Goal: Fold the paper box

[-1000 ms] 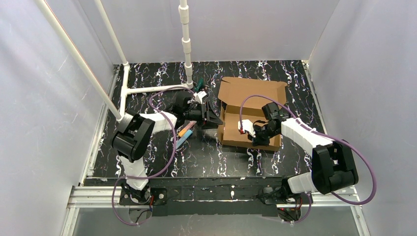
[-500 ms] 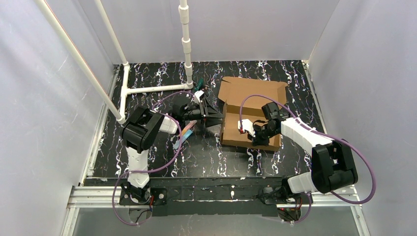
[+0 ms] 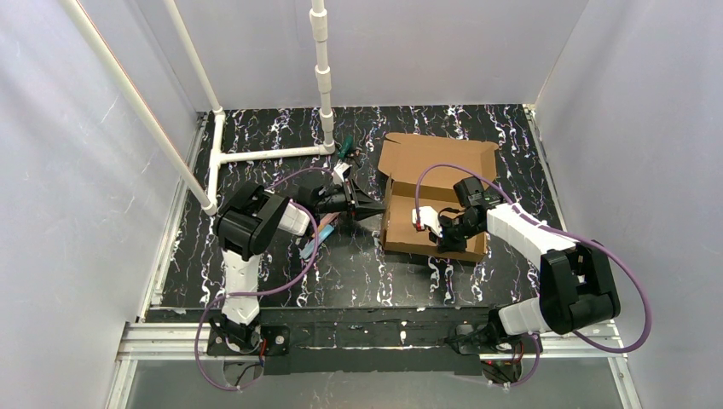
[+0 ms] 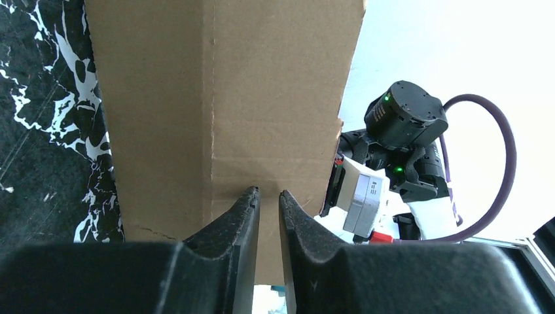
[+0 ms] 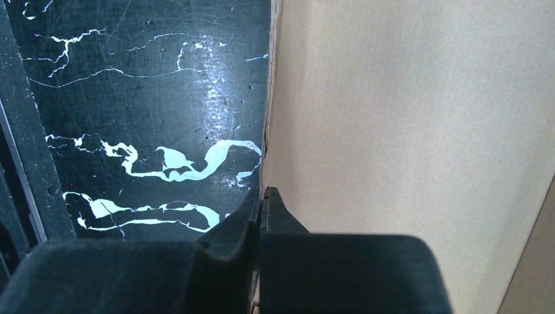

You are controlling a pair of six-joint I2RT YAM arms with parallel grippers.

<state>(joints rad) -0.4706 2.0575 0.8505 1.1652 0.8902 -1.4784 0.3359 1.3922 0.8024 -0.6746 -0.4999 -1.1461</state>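
The paper box is brown cardboard at the table's right of centre, with its lid flap lying open toward the back. In the left wrist view a creased wall of the paper box faces me. My left gripper points straight at it, tips at its surface, jaws a narrow gap apart with nothing between them. From above, my left gripper meets the box's left wall. My right gripper sits at the front wall. Up close, my right gripper is shut on the edge of the paper box.
A white pipe frame with an upright post stands at the back left. Coloured markers lie under the left arm, and a teal item sits by the post's foot. The right arm's wrist lies just behind the box wall.
My left gripper has shifted only slightly at the box's left wall and its jaws have narrowed from wide to a small gap. The right arm has not moved.
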